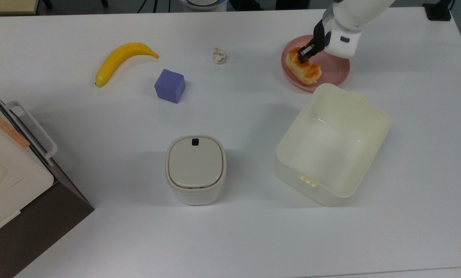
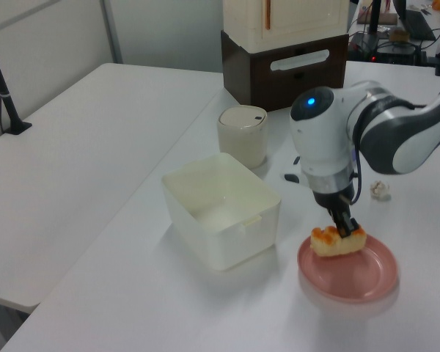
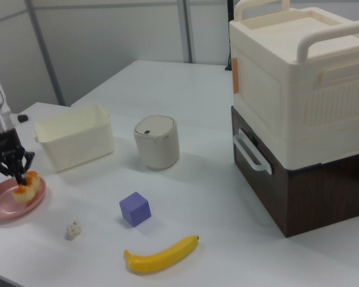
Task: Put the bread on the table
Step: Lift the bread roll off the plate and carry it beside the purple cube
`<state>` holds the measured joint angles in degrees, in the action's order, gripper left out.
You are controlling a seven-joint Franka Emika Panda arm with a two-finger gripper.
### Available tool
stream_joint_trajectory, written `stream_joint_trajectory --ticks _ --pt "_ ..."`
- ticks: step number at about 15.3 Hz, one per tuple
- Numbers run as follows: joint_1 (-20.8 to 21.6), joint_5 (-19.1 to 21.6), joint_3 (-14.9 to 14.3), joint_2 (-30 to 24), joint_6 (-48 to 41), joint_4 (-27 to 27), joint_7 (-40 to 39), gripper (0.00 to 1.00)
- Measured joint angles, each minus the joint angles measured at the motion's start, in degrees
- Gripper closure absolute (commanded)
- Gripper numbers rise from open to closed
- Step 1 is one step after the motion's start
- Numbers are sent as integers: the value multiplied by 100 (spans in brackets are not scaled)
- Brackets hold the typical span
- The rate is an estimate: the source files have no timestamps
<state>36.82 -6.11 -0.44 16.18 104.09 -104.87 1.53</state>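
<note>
The bread (image 1: 304, 68), a small bun with a glossy orange-brown top, is over the left half of the round pink plate (image 1: 335, 72) at the top view's upper right. My gripper (image 1: 303, 54) comes down from the white arm and is shut on the bun's far end. In the left view the bread (image 2: 337, 241) hangs from the gripper (image 2: 346, 229), slightly raised over the plate (image 2: 352, 277). In the right view the gripper (image 3: 17, 176) pinches the bread (image 3: 26, 186) above the plate (image 3: 1, 207). The plate rests on the white table (image 1: 253, 116).
An open cream bin (image 1: 333, 143) stands right beside the plate. A lidded cream canister (image 1: 195, 170), a purple cube (image 1: 170, 85), a banana (image 1: 122, 60) and a small off-white wad (image 1: 219, 56) lie further left. A stacked cream and brown box (image 1: 6, 173) fills the top view's lower left.
</note>
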Motion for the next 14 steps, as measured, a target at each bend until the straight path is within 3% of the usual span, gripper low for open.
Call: stream_joint_trajectory --ticks 2,5,10,13,14 --pt "-32 0 -2 -198 -357 200 2 100" --pt "-399 -14 -34 -566 -558 276 2 100" --pt "-1338 -331 -82 -547 -558 253 -14 100" --pt "-1655 -386 -91 -407 -548 219 -46 100" --pt "-1699 -410 -91 -295 -524 195 -46 51"
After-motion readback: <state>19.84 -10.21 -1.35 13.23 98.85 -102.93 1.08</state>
